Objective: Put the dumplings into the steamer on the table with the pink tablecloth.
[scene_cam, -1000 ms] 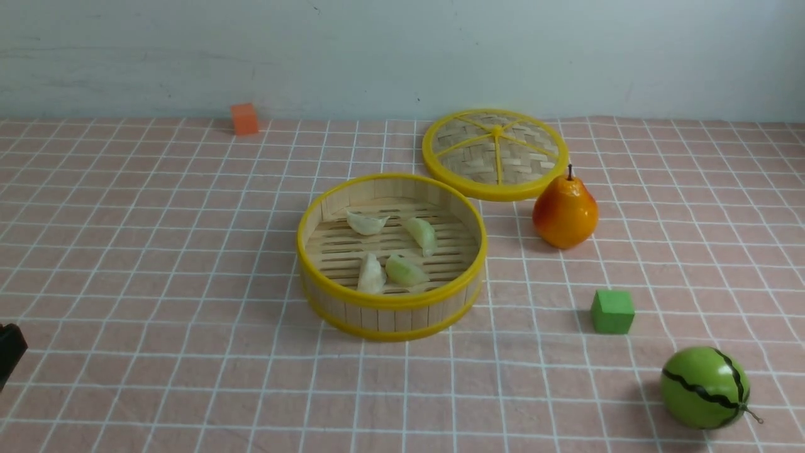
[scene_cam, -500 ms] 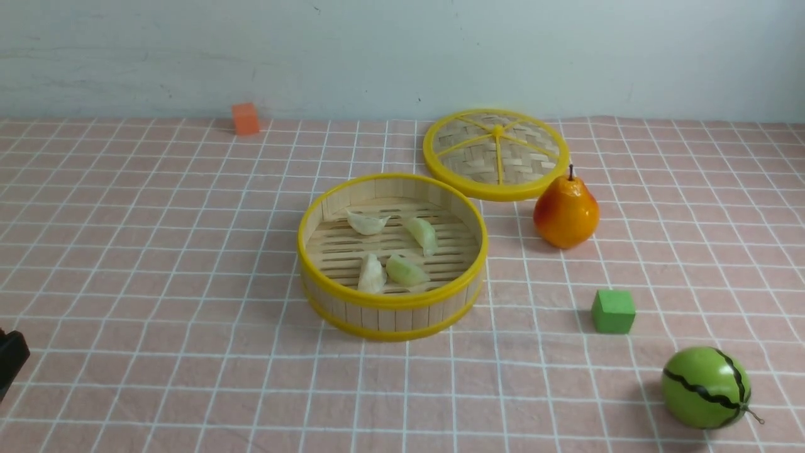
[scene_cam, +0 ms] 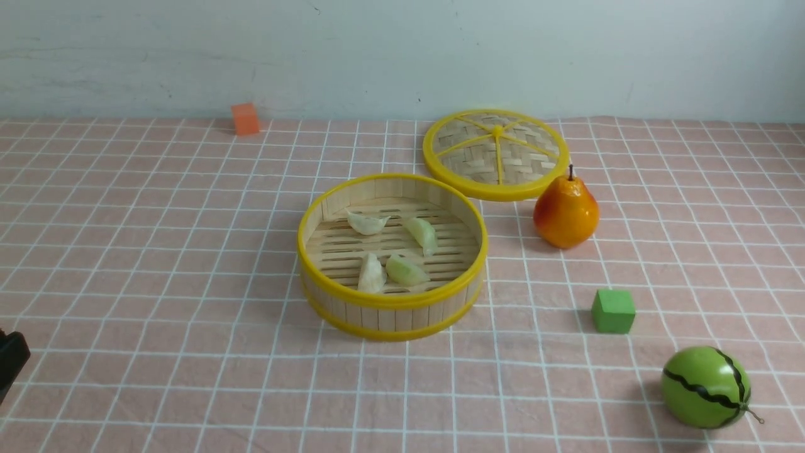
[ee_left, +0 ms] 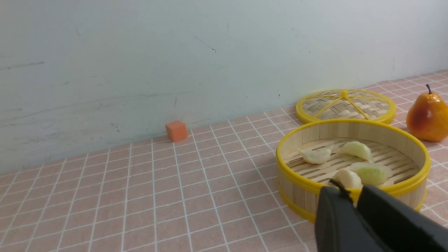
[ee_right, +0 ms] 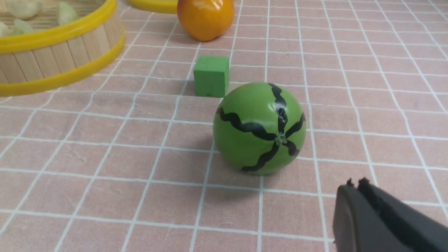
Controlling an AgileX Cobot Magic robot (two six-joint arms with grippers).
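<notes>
The steamer [scene_cam: 390, 304] stands mid-table on the pink tablecloth [scene_cam: 157, 251]. All of the dumplings lie on its slatted floor: a white one [scene_cam: 366, 223] and a green one [scene_cam: 422, 234] at the back, a white one [scene_cam: 371, 274] and a green one [scene_cam: 405, 270] at the front. My left gripper [scene_cam: 9, 358] is at the near left edge, far from the steamer; in the left wrist view [ee_left: 353, 194] it is slightly open and empty, in front of the steamer's wall [ee_left: 301, 197]. My right gripper [ee_right: 355, 183] is shut and empty, near the toy watermelon; it is outside the front view.
The woven yellow-rimmed lid [scene_cam: 497, 154] lies behind the steamer, with an orange pear [scene_cam: 565, 212] next to it. A green cube [scene_cam: 612, 311] and a toy watermelon [scene_cam: 704, 387] sit at the near right. An orange cube [scene_cam: 244, 119] sits by the back wall.
My left gripper has sunk slightly at the left edge of the front view. The dumplings and steamer have not moved.
</notes>
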